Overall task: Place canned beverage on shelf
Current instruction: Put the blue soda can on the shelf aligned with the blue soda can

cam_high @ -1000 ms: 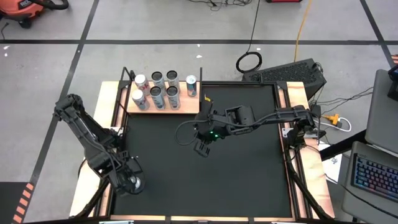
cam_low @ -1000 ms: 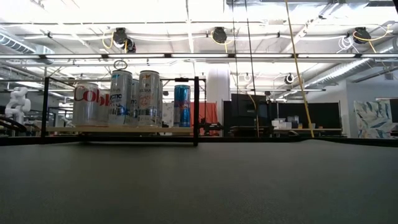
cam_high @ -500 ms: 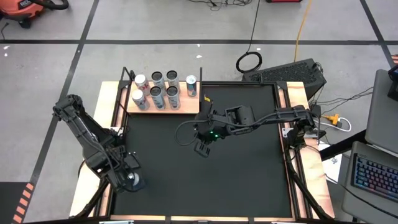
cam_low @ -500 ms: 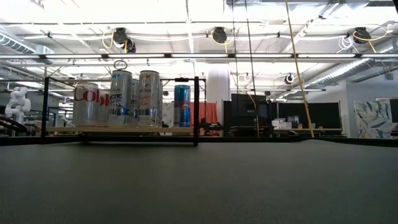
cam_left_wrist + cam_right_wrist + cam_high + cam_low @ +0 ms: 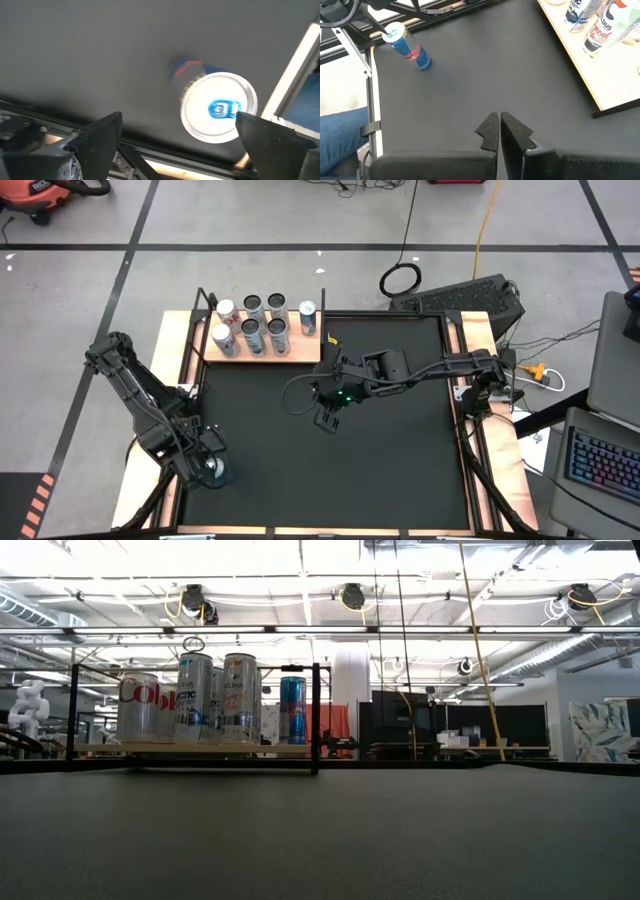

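Seven cans (image 5: 250, 327) stand upright on the shelf (image 5: 300, 352), a light-wood board with thin black rods at its corners, set at the far left corner of the black mat (image 5: 400, 460). From table level, a Diet Coke can (image 5: 140, 707) stands nearest the shelf's left end, and a slim blue can (image 5: 293, 710) stands apart at the other end near a black rod.

One more blue and red canned beverage (image 5: 218, 472) stands upright on the mat at its near left corner, close to the wooden strip (image 5: 185, 395) along that edge. The left gripper (image 5: 207, 471) hangs directly over this can with its fingers (image 5: 95, 137) spread wide, one on each side of the silver lid (image 5: 219, 111); they do not touch it.

The right gripper (image 5: 328, 420) sits above the middle of the mat, well apart from both the shelf and the lone can, its two fingers (image 5: 489, 131) pressed together and holding nothing. A person's blue-clad leg (image 5: 342, 132) shows beyond the table edge in the right wrist view.
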Controlling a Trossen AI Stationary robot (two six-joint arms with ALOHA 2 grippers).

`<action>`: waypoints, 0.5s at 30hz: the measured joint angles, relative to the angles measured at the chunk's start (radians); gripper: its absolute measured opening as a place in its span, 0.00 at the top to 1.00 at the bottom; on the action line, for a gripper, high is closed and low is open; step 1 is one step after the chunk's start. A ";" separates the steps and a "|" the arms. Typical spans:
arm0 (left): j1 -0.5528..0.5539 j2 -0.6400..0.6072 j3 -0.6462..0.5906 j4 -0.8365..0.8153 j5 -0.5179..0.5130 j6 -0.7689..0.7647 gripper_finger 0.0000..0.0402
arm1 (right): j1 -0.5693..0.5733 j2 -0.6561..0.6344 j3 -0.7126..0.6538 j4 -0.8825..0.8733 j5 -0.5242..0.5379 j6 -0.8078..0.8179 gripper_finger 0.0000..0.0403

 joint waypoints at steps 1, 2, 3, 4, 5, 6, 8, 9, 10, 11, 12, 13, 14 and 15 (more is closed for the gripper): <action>0.000 0.000 0.000 0.011 0.009 0.000 0.05 | 0.000 0.000 0.000 0.000 0.000 0.000 1.00; 0.000 0.000 0.000 0.028 0.014 -0.001 0.05 | 0.000 0.000 0.000 0.000 0.000 0.000 1.00; 0.000 0.000 0.000 0.049 0.016 -0.001 0.05 | 0.000 0.000 0.000 0.000 0.000 0.000 1.00; 0.000 0.000 0.001 0.066 0.016 -0.001 0.05 | 0.000 0.000 0.000 0.000 0.000 0.000 1.00; 0.000 0.000 0.002 0.081 0.016 -0.001 0.05 | 0.000 0.000 0.000 0.000 0.000 0.000 1.00; 0.000 0.000 0.002 0.095 0.016 0.000 0.05 | 0.000 0.000 0.000 0.000 0.000 0.000 1.00; 0.000 0.000 0.002 0.116 0.015 -0.002 0.05 | 0.000 0.000 0.000 0.000 0.000 0.000 1.00; 0.000 0.002 0.002 0.118 0.015 -0.003 0.05 | 0.000 0.000 0.000 0.000 0.000 0.000 1.00; 0.000 0.006 0.002 0.116 0.015 -0.003 0.05 | 0.000 0.000 0.000 0.000 0.000 0.000 1.00; 0.000 0.012 0.000 0.118 0.015 -0.004 0.05 | 0.000 0.000 0.000 0.000 0.000 0.000 1.00; 0.000 0.018 -0.004 0.119 0.015 -0.004 0.05 | 0.000 0.000 0.000 0.000 0.000 0.000 1.00; 0.000 0.023 -0.010 0.119 0.015 -0.004 0.05 | 0.000 0.000 0.000 0.000 0.001 0.000 1.00; 0.000 0.028 -0.014 0.118 0.015 -0.004 0.05 | 0.000 0.000 0.000 0.000 0.001 0.000 1.00; 0.000 0.034 -0.018 0.116 0.015 -0.004 0.05 | 0.000 0.000 0.000 0.000 0.001 0.000 1.00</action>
